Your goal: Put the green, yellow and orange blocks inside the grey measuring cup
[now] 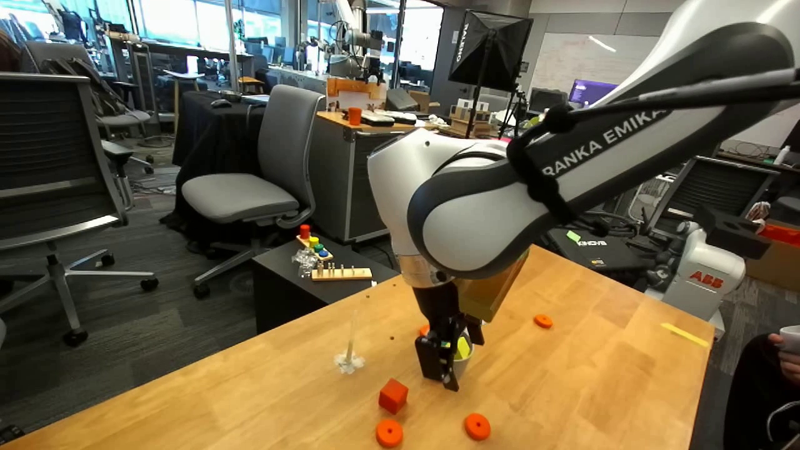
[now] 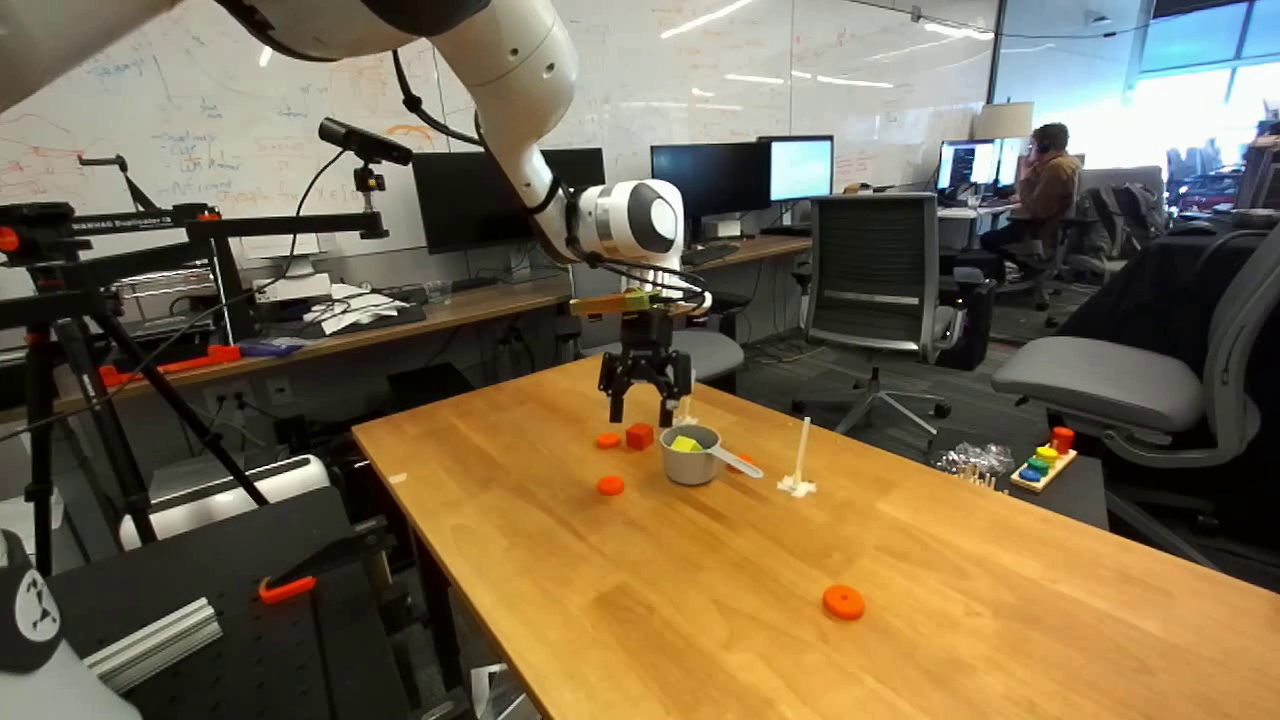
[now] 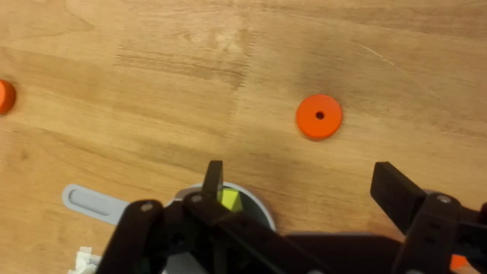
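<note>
Under the cup point(image 2: 690, 470), a wooden table point(image 2: 560, 590) with visible planks and a scratch point(image 3: 380, 56) in the wrist view. Behind the cup in an exterior view, a scribbled whiteboard point(image 2: 700, 105), monitors point(image 2: 708, 180) and a mesh chair point(image 2: 872, 270); well left of the cup, a tripod point(image 2: 40, 430); far right of it, a seated person point(image 2: 1047, 195). Beyond the cup in an exterior view, a softbox point(image 1: 490, 47).

As for the cup — stands upright on the table with a yellow block point(image 3: 231, 199) inside. Points the handle point(image 3: 91, 201) left and slightly up in the wrist view; right and slightly down in an exterior view, with a taped peg point(image 2: 802, 450) near the tip. Has a long axis through bowl and handle, roughly along the wood grain.

Left of the cup in an exterior view, an orange-red block point(image 2: 640, 436) on the table; around the cup, orange discs point(image 2: 611, 485). Behind and slightly left of the cup, the gripper point(image 2: 642, 412), pointing down with jaws spread apart — in the wrist view, one finger point(image 3: 213, 177) across the cup's rim, cannot tell whether touching.
</note>
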Controlling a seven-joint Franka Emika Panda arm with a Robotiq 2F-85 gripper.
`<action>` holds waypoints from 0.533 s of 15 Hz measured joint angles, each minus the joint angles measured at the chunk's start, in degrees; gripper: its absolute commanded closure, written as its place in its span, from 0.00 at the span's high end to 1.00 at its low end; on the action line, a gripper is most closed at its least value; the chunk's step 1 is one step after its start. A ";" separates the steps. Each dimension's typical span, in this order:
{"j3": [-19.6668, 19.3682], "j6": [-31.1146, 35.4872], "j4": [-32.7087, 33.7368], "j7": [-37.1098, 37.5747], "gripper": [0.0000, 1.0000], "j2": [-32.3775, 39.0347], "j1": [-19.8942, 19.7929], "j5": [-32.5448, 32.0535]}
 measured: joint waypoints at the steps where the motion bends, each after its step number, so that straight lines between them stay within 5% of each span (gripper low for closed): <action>1: 0.23 0.44 -0.26 0.44 1.00 0.00 0.92 -0.46; 8: 0.43 0.71 0.26 1.88 1.00 0.44 3.85 -1.78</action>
